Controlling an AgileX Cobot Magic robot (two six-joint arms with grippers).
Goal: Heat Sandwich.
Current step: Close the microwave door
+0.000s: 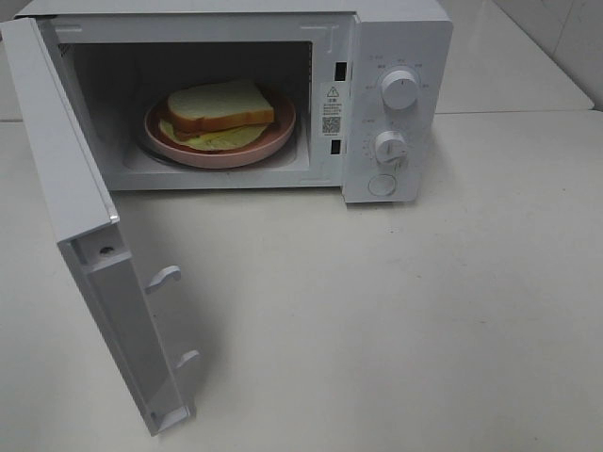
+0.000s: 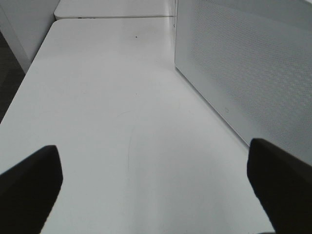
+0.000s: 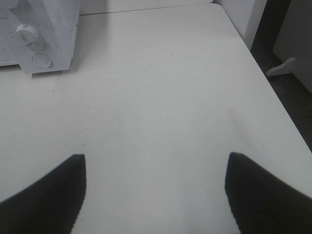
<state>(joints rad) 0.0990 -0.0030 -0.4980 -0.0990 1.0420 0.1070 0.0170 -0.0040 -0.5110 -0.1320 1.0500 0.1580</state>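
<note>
The sandwich [image 1: 221, 107] lies on a plate [image 1: 275, 141] inside the microwave [image 1: 396, 47] at the far edge of the table [image 1: 396, 320], door [image 1: 113, 292] swung wide; left gripper [image 2: 153, 170] and right gripper [image 3: 156, 170] both gape, empty, above the table.

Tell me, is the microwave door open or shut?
Open: the microwave door stands swung out, exposing the sandwich on its pink plate inside.

- Microwave [image 1: 396, 47], white all over, knobs [image 1: 400, 89] white too.
- Sandwich [image 1: 219, 105]: white bread, tan crust, yellow-green filling.
- Plate [image 1: 275, 141], pink.
- Door [image 2: 243, 63] shows a fine dotted mesh, pale grey-white.
- Table [image 1: 396, 320], plain off-white.
- Left gripper [image 2: 155, 187] and right gripper [image 3: 155, 190], both black.
</note>
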